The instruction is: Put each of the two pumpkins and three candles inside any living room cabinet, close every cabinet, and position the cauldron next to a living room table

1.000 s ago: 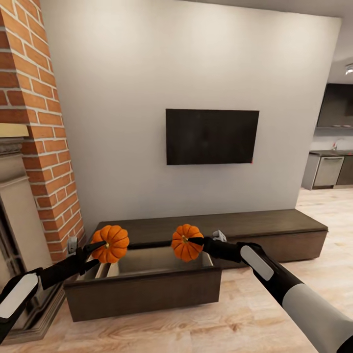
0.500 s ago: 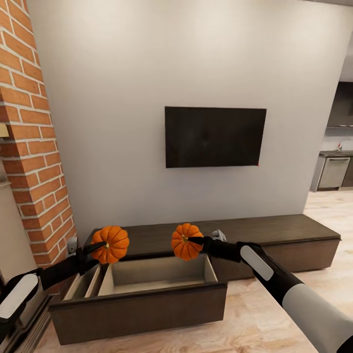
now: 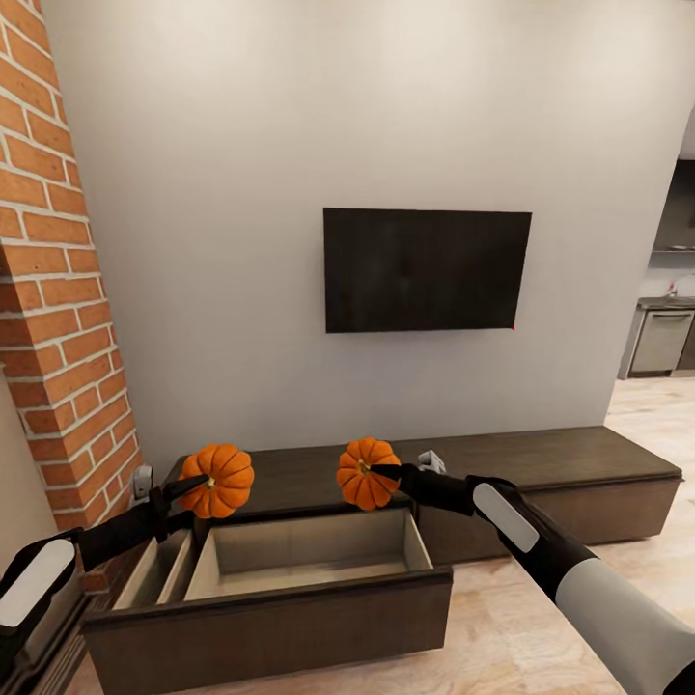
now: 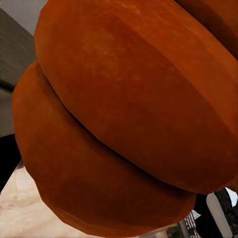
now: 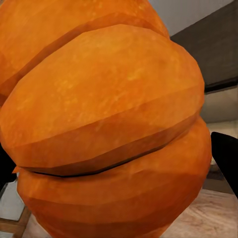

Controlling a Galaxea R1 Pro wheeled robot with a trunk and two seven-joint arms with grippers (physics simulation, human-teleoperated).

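The long dark-brown cabinet (image 3: 541, 458) runs along the wall, and its left drawer (image 3: 290, 603) is pulled open, showing a pale beige inside. Over the drawer's back left corner my left gripper (image 3: 198, 483) is shut on one orange pumpkin (image 3: 220, 480), whose ribs crowd the left wrist view (image 4: 124, 124). My right gripper (image 3: 378, 472) is shut on the other pumpkin (image 3: 364, 474), held above the drawer's back right part; up close its ribbed side (image 5: 109, 129) fills the right wrist view. Candles, cauldron and table are out of view.
A black TV (image 3: 425, 270) hangs on the pale wall above the cabinet. A brick column (image 3: 58, 290) stands at the left. Kitchen units (image 3: 661, 338) show at the far right, with wooden floor (image 3: 541, 637) in front of the cabinet.
The whole view has moved closer to the wall and cabinet, so the camera has advanced. Both grippers still hold their pumpkins at the same places in the picture; the open drawer now lies nearer.
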